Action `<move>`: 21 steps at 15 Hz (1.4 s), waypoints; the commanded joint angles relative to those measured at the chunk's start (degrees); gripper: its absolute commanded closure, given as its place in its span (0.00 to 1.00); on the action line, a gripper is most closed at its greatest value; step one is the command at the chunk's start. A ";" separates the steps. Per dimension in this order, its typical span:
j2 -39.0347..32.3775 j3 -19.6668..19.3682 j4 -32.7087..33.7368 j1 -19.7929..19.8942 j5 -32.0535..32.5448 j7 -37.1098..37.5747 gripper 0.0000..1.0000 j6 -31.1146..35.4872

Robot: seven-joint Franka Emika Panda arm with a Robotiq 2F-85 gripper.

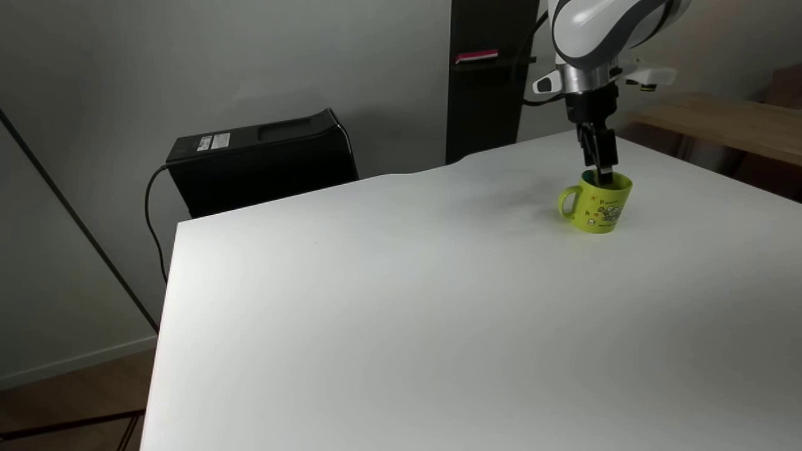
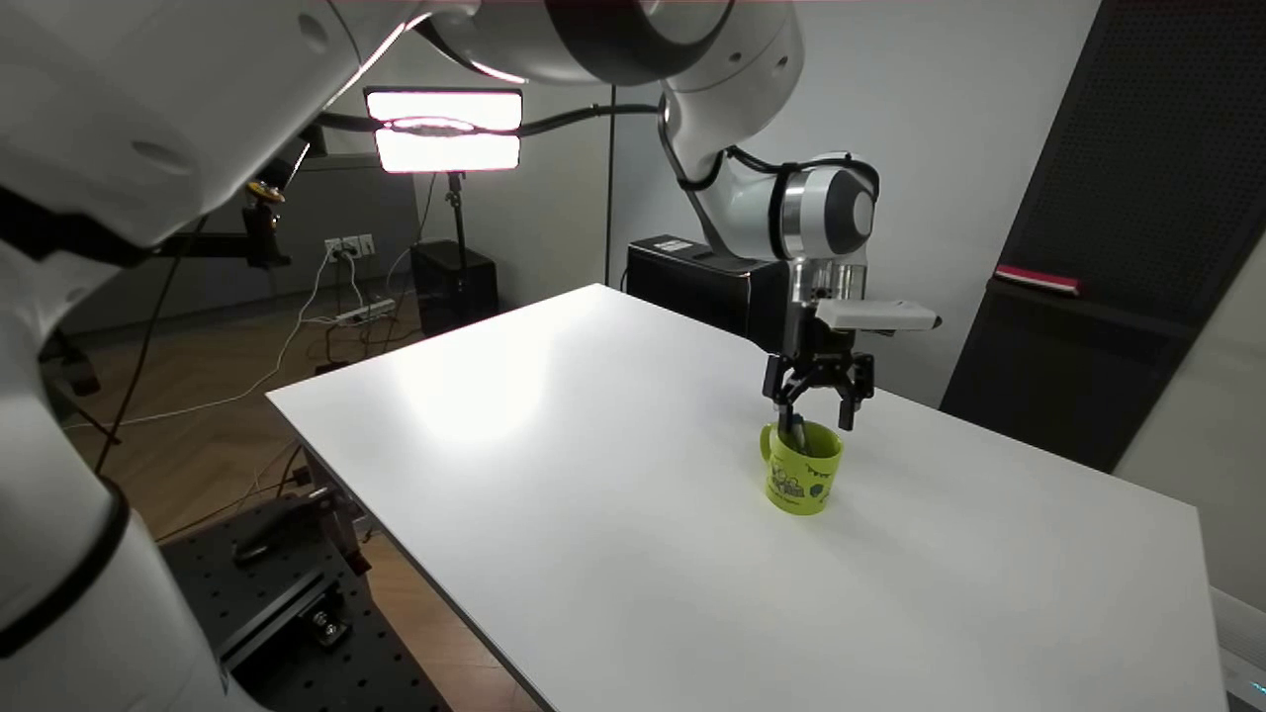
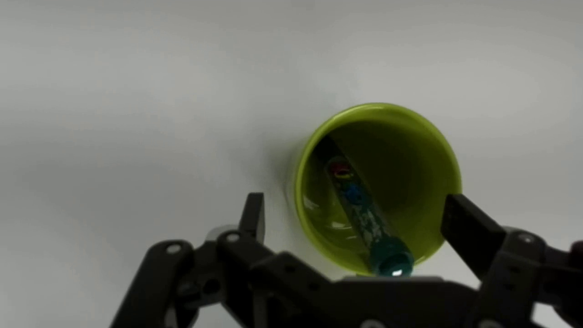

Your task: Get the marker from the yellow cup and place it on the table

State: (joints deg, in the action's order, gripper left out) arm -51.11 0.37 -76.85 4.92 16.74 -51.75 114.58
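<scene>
The yellow cup (image 1: 596,210) stands upright on the white table (image 1: 376,300), its handle to the left in both exterior views (image 2: 799,485). In the wrist view I look down into the cup (image 3: 412,150). The marker (image 3: 364,214) leans inside it, its teal end at the rim nearest my gripper's palm; the lower end is in shadow. Its top also shows in the exterior views (image 2: 799,431) (image 1: 588,176). My gripper (image 3: 354,207) points down over the cup, open and holding nothing, fingers on either side of the marker. In an exterior view the fingertips (image 2: 817,417) are near rim height.
A black box (image 1: 269,156) and a dark cabinet (image 1: 489,81) stand behind the table's far edge. A light wooden table (image 1: 720,125) is beyond the cup. The arm's base and a lit lamp (image 2: 445,131) show in an exterior view.
</scene>
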 commanded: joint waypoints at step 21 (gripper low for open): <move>-0.25 -2.69 0.68 -3.52 1.78 17.64 0.00 2.33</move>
State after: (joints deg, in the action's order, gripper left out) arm -51.27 -1.45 -77.00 2.22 17.10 -37.38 118.37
